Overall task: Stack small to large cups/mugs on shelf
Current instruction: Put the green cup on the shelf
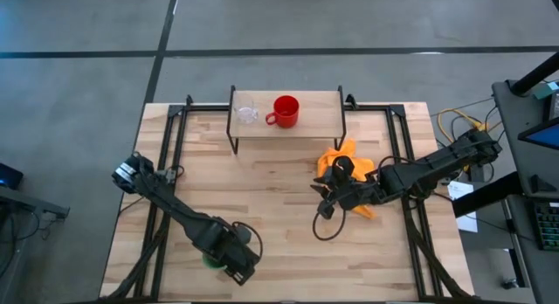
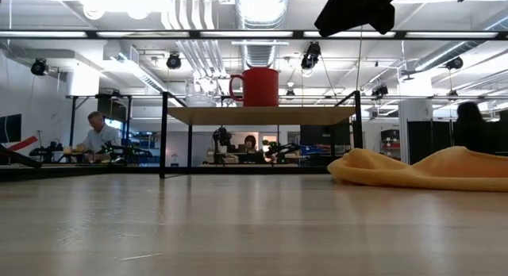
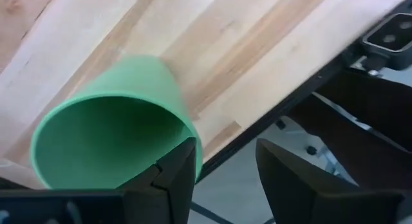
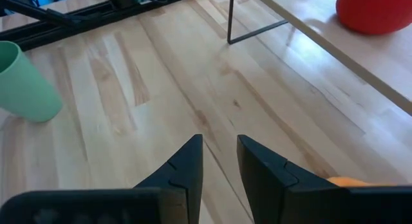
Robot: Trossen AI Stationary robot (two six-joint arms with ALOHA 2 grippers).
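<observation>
The shelf point(image 1: 286, 120) stands at the table's far middle, and it also shows in the low view point(image 2: 262, 115). On it stand a small clear cup point(image 1: 245, 109) and a red mug point(image 1: 286, 111), handle toward the cup. The green cup point(image 3: 116, 140) stands upright near the table's near edge, left of centre, and also shows in the right wrist view point(image 4: 26, 82). My left gripper point(image 3: 222, 169) hovers over it, open, with the cup outside the gap, beside one finger. My right gripper point(image 4: 220, 159) is a little open and empty, above the table by the orange cloth point(image 1: 349, 169). My left gripper comes from above, pointing down. One finger point(image 3: 177, 169) stands at the green cup's rim point(image 3: 193, 137), on the side toward the table's near edge. I cannot tell whether it touches the rim. The cup stands on the table.
The orange cloth point(image 2: 421, 169) lies crumpled right of centre, under my right arm. The table's near edge point(image 3: 270, 108) runs close beside the green cup. Bare wood lies between the shelf and the cup. People sit in the room beyond the table.
</observation>
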